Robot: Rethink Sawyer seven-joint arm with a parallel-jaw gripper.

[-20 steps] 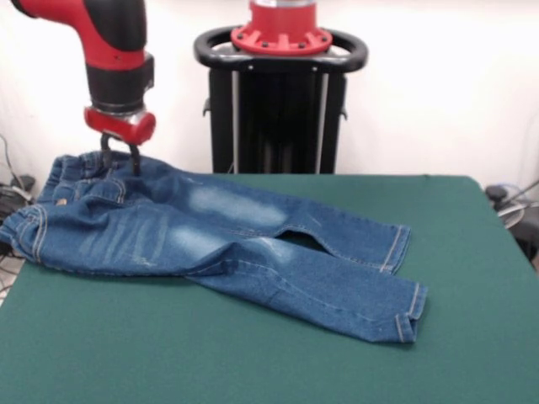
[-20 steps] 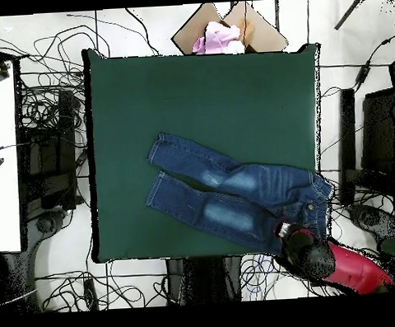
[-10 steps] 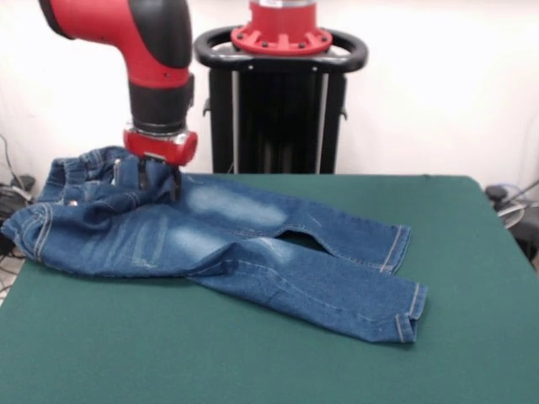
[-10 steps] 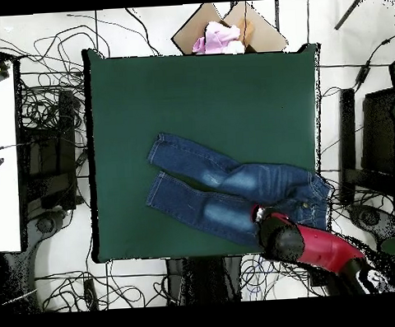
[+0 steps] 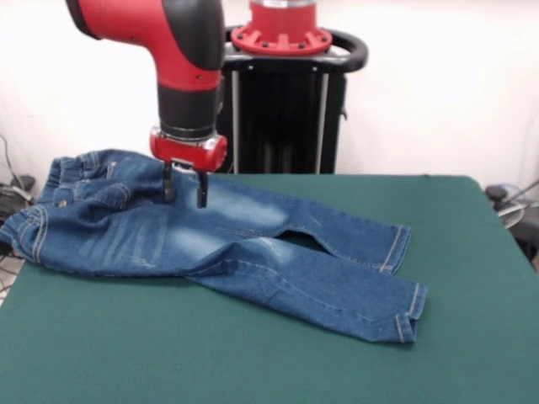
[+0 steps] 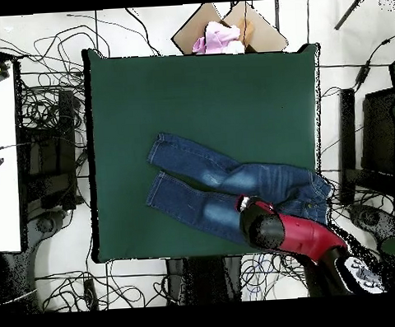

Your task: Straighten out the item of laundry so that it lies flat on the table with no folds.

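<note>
The blue denim jeans (image 5: 210, 244) lie on the dark green table (image 5: 253, 362). Their waist is at the left and rumpled, and the two legs run to the right with the near leg partly over the far one. My gripper (image 5: 185, 190) hangs just over the upper thigh near the far waist edge. Its two fingers are apart with nothing between them. In the overhead view the jeans (image 6: 210, 182) lie in the lower half of the table (image 6: 197, 96), with the waist at the right edge. My red arm (image 6: 274, 230) covers the gripper there.
The black pedestal (image 5: 282, 93) stands behind the table's far edge. A cardboard box with pink cloth (image 6: 223, 33) sits beyond the table's top edge in the overhead view. Cables lie on the floor around the table. A white bench (image 6: 1, 164) is at the left.
The gripper has moved from the waistband corner at the far left to the right, along the jeans' far edge. The far waist cloth lies about where it was.
</note>
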